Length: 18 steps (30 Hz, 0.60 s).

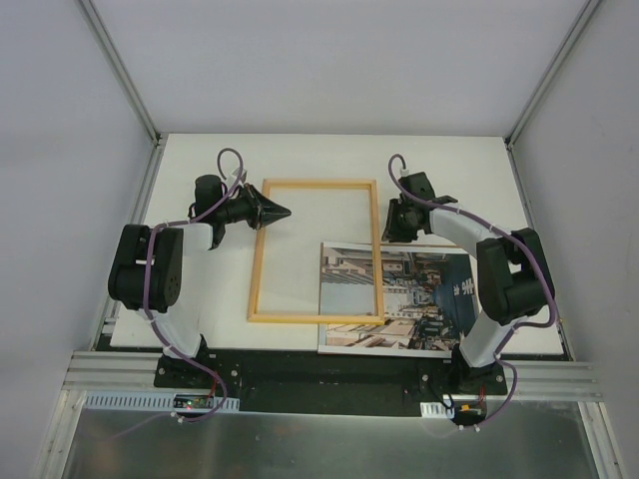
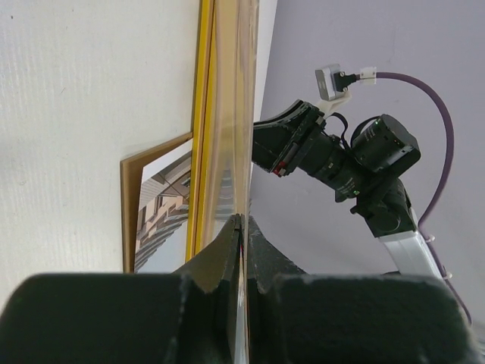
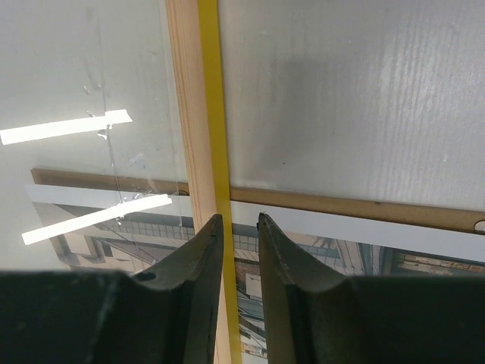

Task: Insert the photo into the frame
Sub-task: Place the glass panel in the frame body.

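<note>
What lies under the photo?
A brown panel; only a narrow strip of it shows beyond the edge of the photo. The rest of the panel is hidden by the photo itself.

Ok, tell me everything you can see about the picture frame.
The frame is a thin rectangle, light wood on top with a yellow edge, holding a clear pane. It lies on the white table, its near right corner over the photo. The left gripper is shut on the pane by the left rail; the right gripper, fingers parted, sits over the right rail, contact unclear.
</note>
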Each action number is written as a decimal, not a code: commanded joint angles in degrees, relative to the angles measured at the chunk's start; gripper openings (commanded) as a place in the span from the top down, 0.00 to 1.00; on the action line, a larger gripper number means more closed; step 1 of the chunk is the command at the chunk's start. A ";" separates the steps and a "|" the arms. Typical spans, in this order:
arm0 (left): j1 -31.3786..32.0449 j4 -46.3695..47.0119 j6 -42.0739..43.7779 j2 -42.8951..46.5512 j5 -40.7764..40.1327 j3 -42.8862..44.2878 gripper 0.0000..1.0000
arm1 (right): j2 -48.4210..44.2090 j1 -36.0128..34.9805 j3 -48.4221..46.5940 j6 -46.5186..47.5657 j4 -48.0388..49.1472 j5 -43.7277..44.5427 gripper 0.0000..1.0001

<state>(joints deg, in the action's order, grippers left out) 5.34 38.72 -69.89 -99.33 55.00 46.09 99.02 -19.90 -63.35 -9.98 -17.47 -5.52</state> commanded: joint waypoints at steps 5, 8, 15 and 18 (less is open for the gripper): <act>0.81 3.99 -0.51 -0.60 0.63 0.58 1.00 | 0.73 -0.66 -2.48 0.92 -1.42 1.39 0.73; 0.90 4.43 -0.60 -0.95 0.54 0.67 1.00 | 1.00 -0.75 -2.65 1.10 -1.60 1.39 0.74; 1.07 5.40 -0.69 -1.39 0.11 0.67 1.00 | 1.17 -1.02 -2.83 1.19 -1.69 1.56 0.74; 1.16 5.75 -0.69 -1.74 0.02 0.67 1.00 | 1.44 -1.02 -2.92 1.19 -1.77 1.74 0.75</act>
<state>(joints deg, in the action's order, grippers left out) 5.82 40.10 -69.95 -100.99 54.94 46.11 100.05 -20.58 -64.07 -9.67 -18.44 -4.89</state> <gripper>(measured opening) 0.003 0.260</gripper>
